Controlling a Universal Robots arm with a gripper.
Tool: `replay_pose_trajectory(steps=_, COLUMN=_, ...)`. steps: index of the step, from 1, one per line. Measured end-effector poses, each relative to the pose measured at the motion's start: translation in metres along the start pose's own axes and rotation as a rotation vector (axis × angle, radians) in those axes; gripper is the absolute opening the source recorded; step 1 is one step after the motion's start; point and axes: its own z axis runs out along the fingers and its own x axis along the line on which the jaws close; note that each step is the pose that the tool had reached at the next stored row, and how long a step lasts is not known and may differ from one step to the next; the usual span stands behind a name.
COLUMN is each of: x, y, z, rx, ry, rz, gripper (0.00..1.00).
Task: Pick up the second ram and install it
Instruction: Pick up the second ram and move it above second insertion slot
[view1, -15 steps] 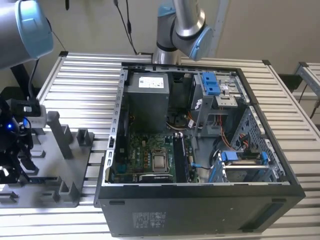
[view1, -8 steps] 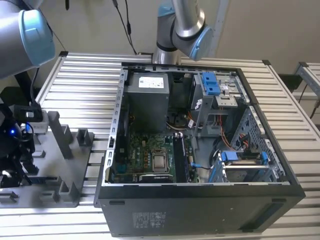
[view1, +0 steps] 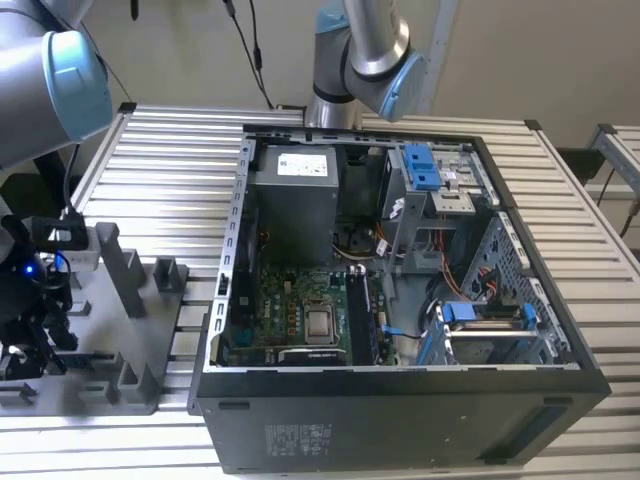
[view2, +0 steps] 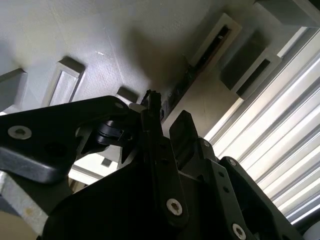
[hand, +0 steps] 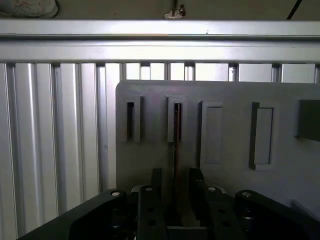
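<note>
"Where was the long, thin, dark circuit-board ram strip (hand: 175, 145)?"

"On the slatted metal surface (view1: 150, 150), standing on edge in a slot of the grey plastic tray (hand: 230, 190). It lay right in the gap of the black pincer (hand: 176, 175), its long axis running along that gap."

"And the pincer's state?"

"Spread, I'd judge: one finger on either side of the strip, apparently not touching it."

Arm (view1: 60, 70): smooth silver-grey tubing with rounded joint housings capped in pale blue. Wrist block: black, carrying a small blue indicator light (view1: 30, 268). Gripper (hand: 175, 181): matte black throughout, with two slim fingers (hand: 157, 182) on flat pinned linkage bars. Silver screw heads (view2: 173, 205) and round pivot bolts are set into its plates in both wrist views.
</note>
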Motion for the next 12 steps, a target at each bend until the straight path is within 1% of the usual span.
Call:
replay_pose_trajectory(steps=5, x=0.0, y=0.0001, z=0.0003, rx=0.0002, ry=-0.0001, rz=0.0, gripper=0.36)
replay_pose_trajectory(steps=6, x=0.0, y=0.0001, z=0.0003, rx=0.0002, ry=-0.0001, rz=0.0, gripper=0.34)
replay_pose_trajectory(steps=8, x=0.0, y=0.0001, z=0.0004, rx=0.0002, ry=-0.0001, rz=0.0, gripper=0.34)
replay_pose_trajectory(steps=9, x=0.0, y=0.0001, z=0.0004, rx=0.0002, ry=-0.0001, rz=0.0, gripper=0.27)
replay_pose_trajectory(steps=12, x=0.0, y=0.0001, z=0.0006, rx=0.0002, ry=-0.0001, rz=0.0, gripper=0.27)
